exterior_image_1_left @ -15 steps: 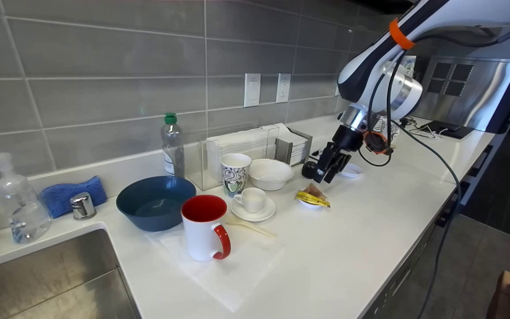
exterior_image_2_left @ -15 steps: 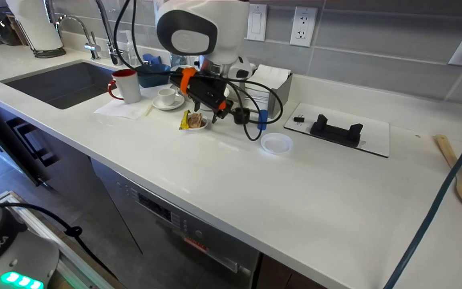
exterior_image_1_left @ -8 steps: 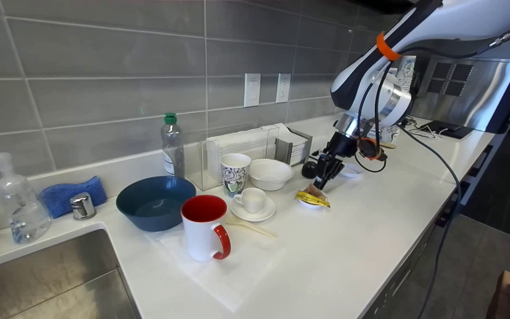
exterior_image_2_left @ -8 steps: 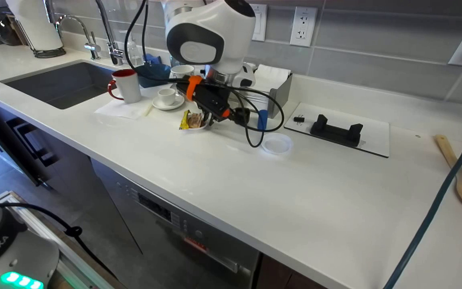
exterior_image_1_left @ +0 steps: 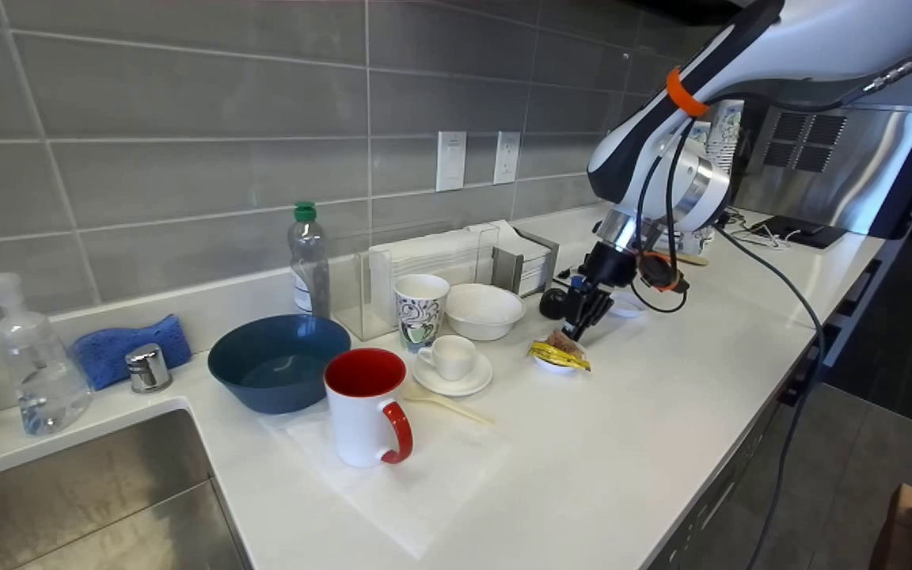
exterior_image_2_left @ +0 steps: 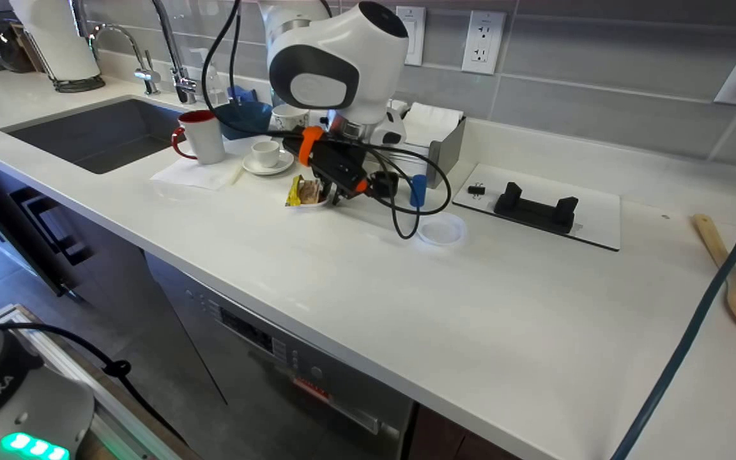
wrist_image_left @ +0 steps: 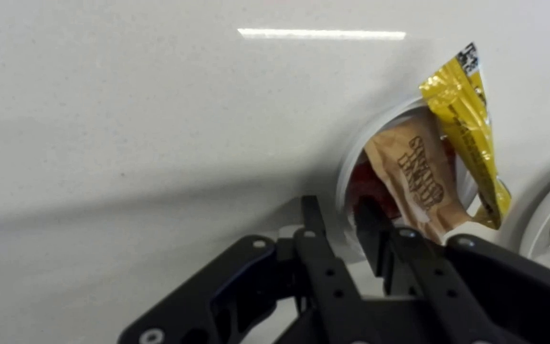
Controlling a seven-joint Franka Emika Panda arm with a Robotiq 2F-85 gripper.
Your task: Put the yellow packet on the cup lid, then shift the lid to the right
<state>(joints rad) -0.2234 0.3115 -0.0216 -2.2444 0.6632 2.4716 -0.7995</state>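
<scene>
Wrist view is showing the yellow packet (wrist_image_left: 468, 134) lying across the white rim of what I'm taking for the cup lid (wrist_image_left: 350, 165), beside the brown sugar packet (wrist_image_left: 413, 177), so I'm judging the placing done and the shift right remaining. My gripper (wrist_image_left: 341, 203) is straddling that rim, fingers parted, one inside, one outside. The yellow packet's long axis is running steeply from upper left to lower right, its black-and-white end pointing up past the rim.

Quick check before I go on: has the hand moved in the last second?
Yes: in an exterior view, the hand has come down toward the yellow packet, which lies where it did.
</scene>
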